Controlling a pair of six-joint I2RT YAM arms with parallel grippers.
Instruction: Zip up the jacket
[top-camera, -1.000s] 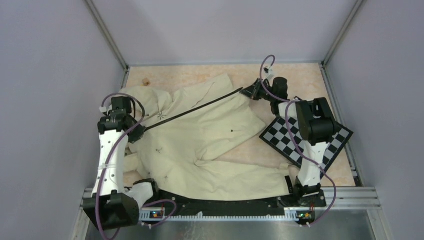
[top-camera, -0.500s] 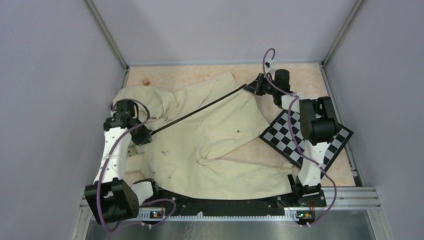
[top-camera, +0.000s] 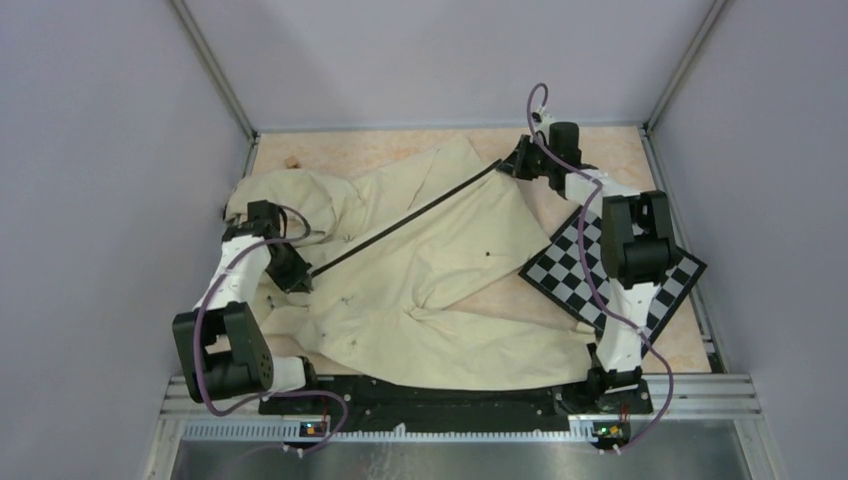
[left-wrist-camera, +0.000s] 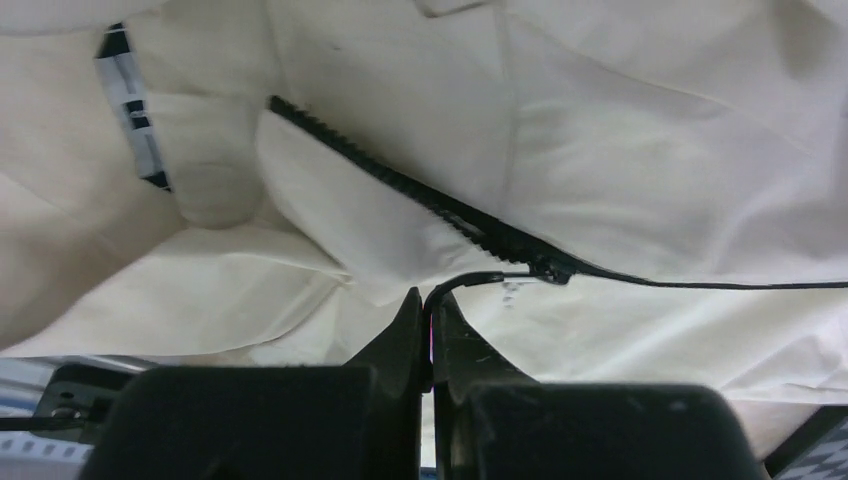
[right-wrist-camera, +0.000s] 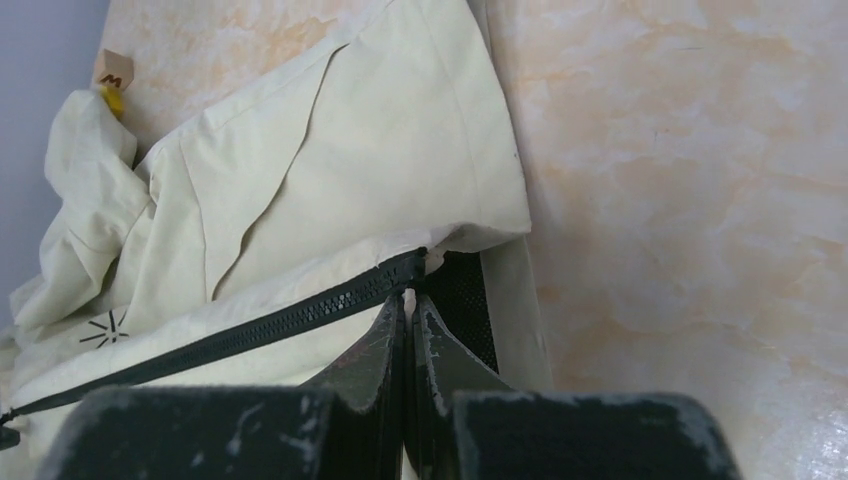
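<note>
Left gripper (left-wrist-camera: 428, 300) nearer, clamped on zipper pull (left-wrist-camera: 470, 281) (wrist view only); right gripper (right-wrist-camera: 409, 298) pinches jacket (right-wrist-camera: 380, 130).

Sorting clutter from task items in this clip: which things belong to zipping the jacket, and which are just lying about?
Job in hand: jacket; its black zipper; zipper pull, pinched by the left gripper; right gripper, shut on the zipper's far end.
Lying about: checkerboard; small tan block in the far-left corner.
</note>
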